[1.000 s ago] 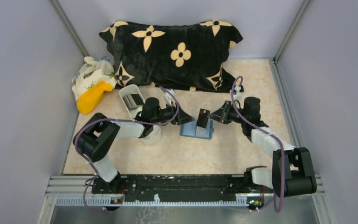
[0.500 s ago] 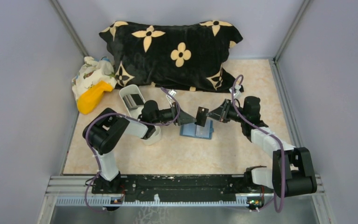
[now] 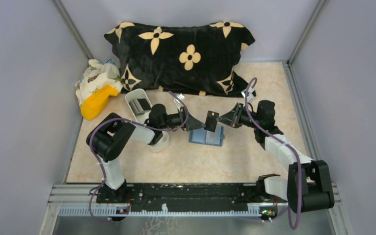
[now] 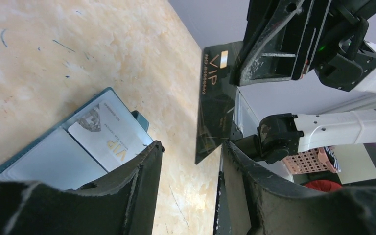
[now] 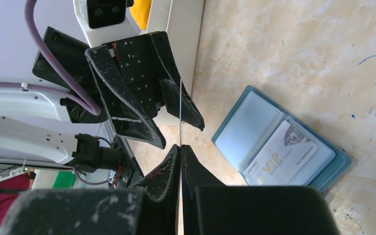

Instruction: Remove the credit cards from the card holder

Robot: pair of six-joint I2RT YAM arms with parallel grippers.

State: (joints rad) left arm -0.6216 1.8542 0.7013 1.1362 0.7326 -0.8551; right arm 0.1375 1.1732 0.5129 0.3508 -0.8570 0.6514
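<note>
Right claw [image 5: 180, 147] pinches the dark card [image 4: 218, 98], lifted above the unfolded card holder [image 5: 247, 127]. Left claw [image 4: 191, 144] stands spread astride its lower edge. Judged thin, stiff, slick: grip the flat faces.

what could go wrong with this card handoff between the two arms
1. The dark card is pinched at one end by the right gripper, while the jaws of the left gripper stand open around its free corner; if the right releases before the left closes, the card could drop.
2. A silvery card sits in the card holder, which nothing holds down; pulling it out might drag the holder along.
</note>
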